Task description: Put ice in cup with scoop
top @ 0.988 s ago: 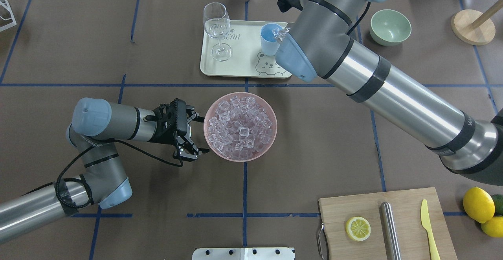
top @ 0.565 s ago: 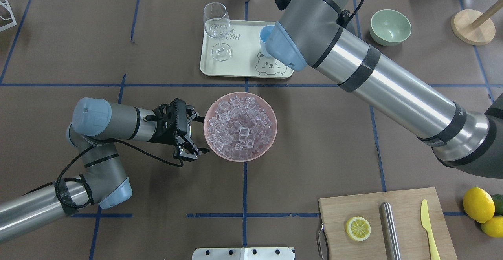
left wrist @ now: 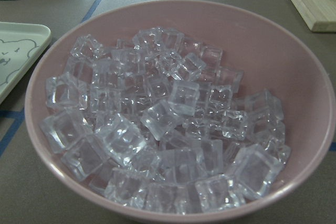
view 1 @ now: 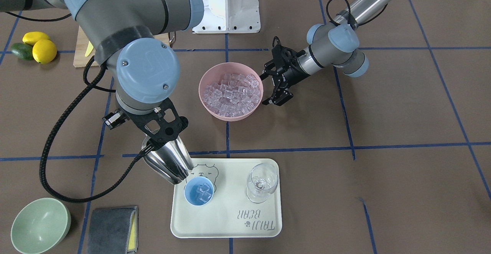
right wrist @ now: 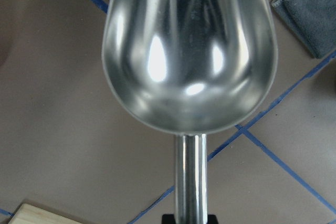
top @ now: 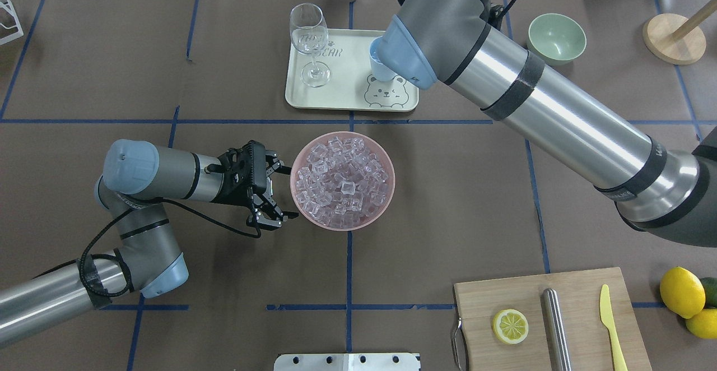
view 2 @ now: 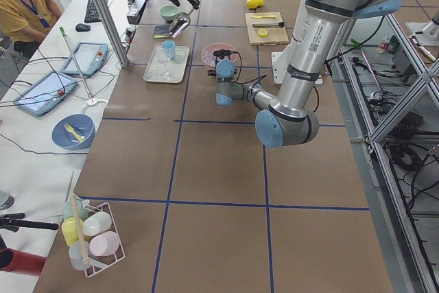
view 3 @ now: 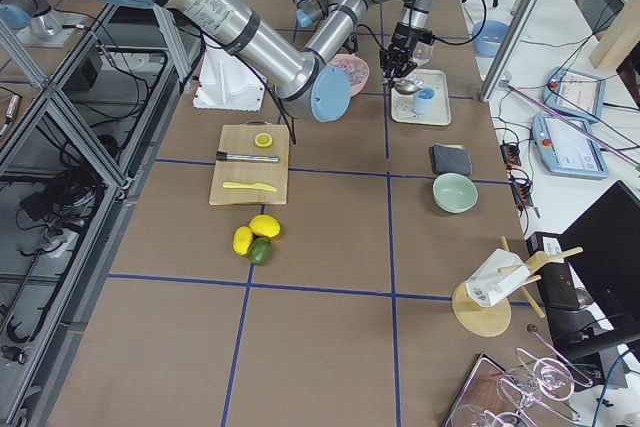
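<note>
My right gripper (view 1: 155, 141) is shut on the handle of the steel scoop (view 1: 167, 164). The scoop is tilted mouth-down at the rim of the light-blue cup (view 1: 199, 191), which stands on the cream tray (view 1: 230, 223). A few ice cubes (view 1: 202, 192) lie in the cup. In the right wrist view the scoop (right wrist: 189, 51) looks empty. In the overhead view my right arm hides most of the cup (top: 376, 65). The ice pile (top: 343, 183) fills the pink bowl (top: 386, 203). My left gripper (top: 288, 191) is open and empty beside the bowl's left rim.
A clear stemmed glass (view 1: 262, 183) stands on the tray next to the cup. A pale green bowl (view 1: 40, 225) and a grey cloth (view 1: 111, 229) lie near the tray. A cutting board (top: 582, 292) holds a lemon slice, a steel cylinder and a yellow knife, with lemons (top: 680, 291) beside it.
My right arm has risen a little over the cup and now covers most of it. The ice seen at the scoop's lip a second ago no longer shows. My left arm has not moved.
</note>
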